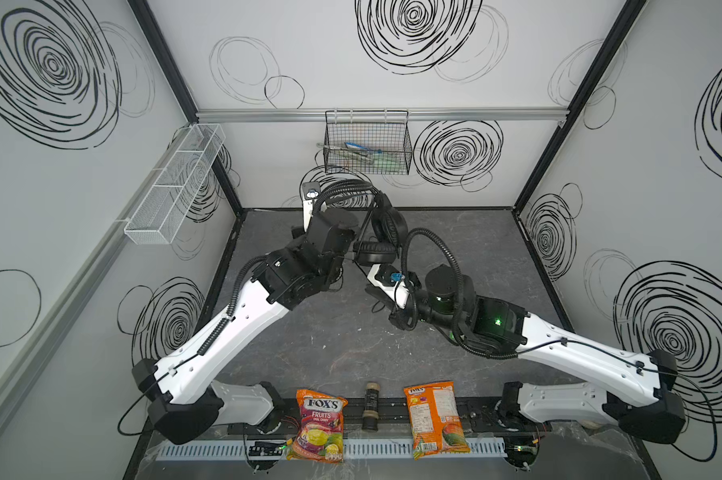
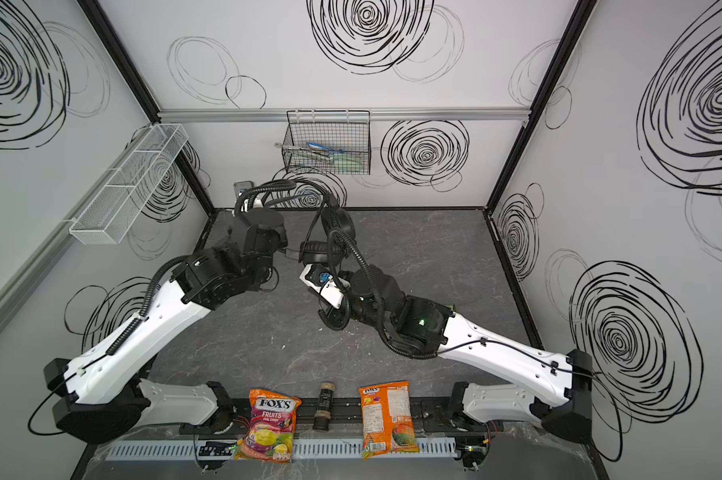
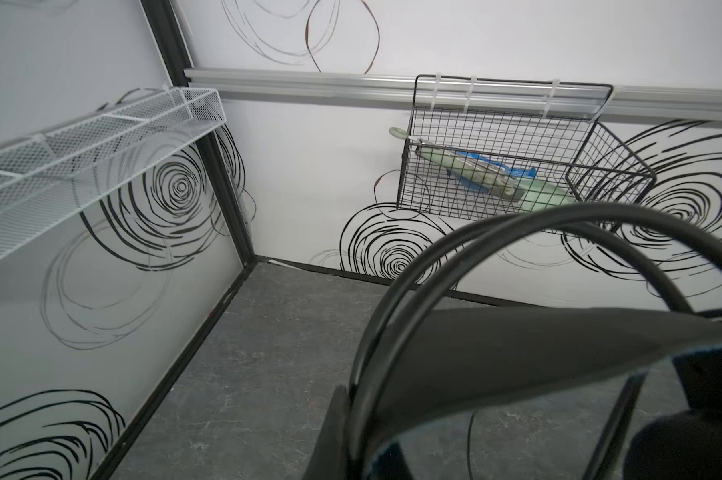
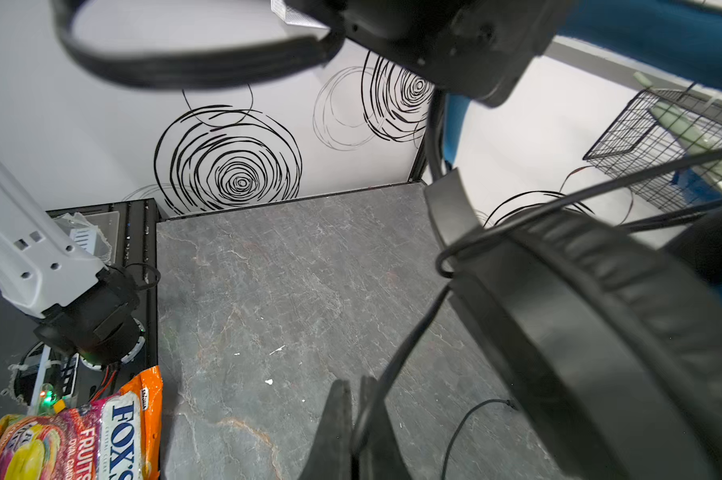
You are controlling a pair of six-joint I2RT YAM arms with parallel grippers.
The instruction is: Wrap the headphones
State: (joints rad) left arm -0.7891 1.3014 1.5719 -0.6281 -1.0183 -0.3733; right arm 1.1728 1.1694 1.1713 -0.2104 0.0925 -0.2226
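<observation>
Right wrist view: right gripper (image 4: 356, 436) pinches cable (image 4: 411, 336), headphones (image 4: 600, 316) just beside it.

The pink and orange candy bag (image 1: 320, 419) reads "FOX'S" in large white-edged letters, with "FRUITS" and "OVAL CANDY" beneath; both top views and the right wrist view show this. The print on the orange bag (image 1: 434, 417) is too small to read.

The headphones (image 4: 579, 299) have matt, wrinkled black leatherette padding, the tabletop (image 4: 288, 270) is matt veined grey stone-look, the Fox's candy bag (image 4: 101, 428) glossy plastic, and the basket (image 3: 446, 199) black metal wire.
</observation>
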